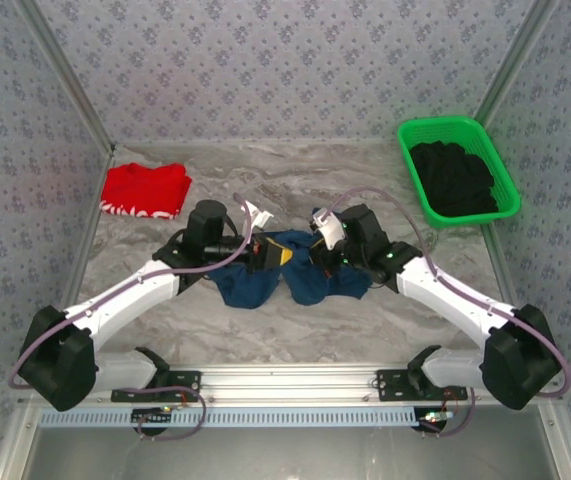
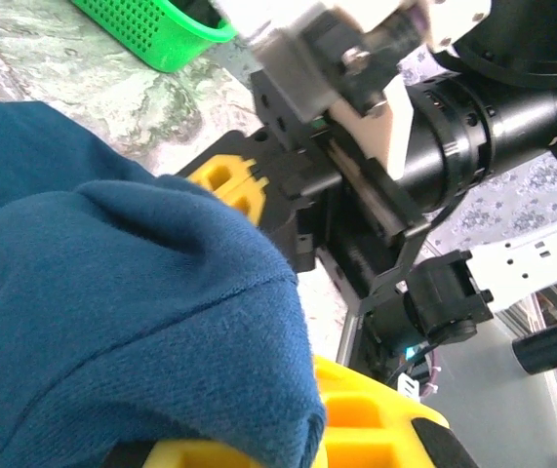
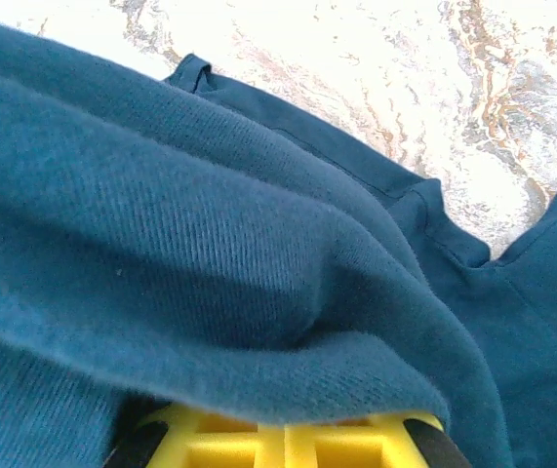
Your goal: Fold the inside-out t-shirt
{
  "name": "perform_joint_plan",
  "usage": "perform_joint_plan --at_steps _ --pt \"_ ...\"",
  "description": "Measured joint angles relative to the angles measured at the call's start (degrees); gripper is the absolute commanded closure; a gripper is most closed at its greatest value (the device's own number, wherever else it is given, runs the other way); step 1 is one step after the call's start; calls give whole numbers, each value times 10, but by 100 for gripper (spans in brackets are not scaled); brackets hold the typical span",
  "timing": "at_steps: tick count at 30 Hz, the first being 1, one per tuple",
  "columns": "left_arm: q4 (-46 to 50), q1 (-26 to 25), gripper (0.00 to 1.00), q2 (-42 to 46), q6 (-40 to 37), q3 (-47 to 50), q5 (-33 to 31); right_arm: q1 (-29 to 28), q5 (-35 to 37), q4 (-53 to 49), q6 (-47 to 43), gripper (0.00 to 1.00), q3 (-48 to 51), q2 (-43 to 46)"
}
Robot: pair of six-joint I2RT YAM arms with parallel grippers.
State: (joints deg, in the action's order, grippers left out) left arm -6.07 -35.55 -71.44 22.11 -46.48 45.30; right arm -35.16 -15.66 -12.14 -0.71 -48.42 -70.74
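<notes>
Centrally, the left gripper [image 1: 268,254] clenches the bunched shirt [image 1: 247,285] from nine o'clock, the right gripper [image 1: 317,256] from three.

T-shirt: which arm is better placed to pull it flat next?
Right, tentatively. Left gripper and right gripper are both shut on the t-shirt; the right one has hemmed edges lying flat on the table ahead, the left a bunched fold.

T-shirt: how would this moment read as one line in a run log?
t-shirt: bunched mid-table | left gripper: shut on it | right gripper: shut on it | fold: not done
</notes>
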Motion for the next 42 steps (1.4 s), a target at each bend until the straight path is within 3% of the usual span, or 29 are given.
perform_joint_plan --at_steps 5,11,12,16,19,22,26,30,34,42 --pt "-1 32 100 14 13 1 -35 41 -35 -34 9 100 18 87" --pt "9 56 99 17 19 8 -84 87 -149 -39 56 100 26 164" --pt "15 56 94 17 19 8 -95 91 -171 -38 63 100 26 163" --pt "38 56 90 12 19 6 -137 101 -241 -17 94 100 33 156" --pt "62 56 71 -5 21 -4 -165 102 -271 4 113 100 37 149" --pt "83 58 52 -10 17 -6 -187 102 -277 19 122 100 37 144" --pt "118 58 41 13 23 -6 -227 102 -271 26 123 100 37 126" --pt "151 41 35 71 26 -6 -265 101 -256 26 123 100 37 108" --pt "184 -4 39 97 33 -9 -278 98 -245 29 124 100 37 103" --pt "135 -50 35 29 103 -17 -219 87 -229 37 123 100 38 98"
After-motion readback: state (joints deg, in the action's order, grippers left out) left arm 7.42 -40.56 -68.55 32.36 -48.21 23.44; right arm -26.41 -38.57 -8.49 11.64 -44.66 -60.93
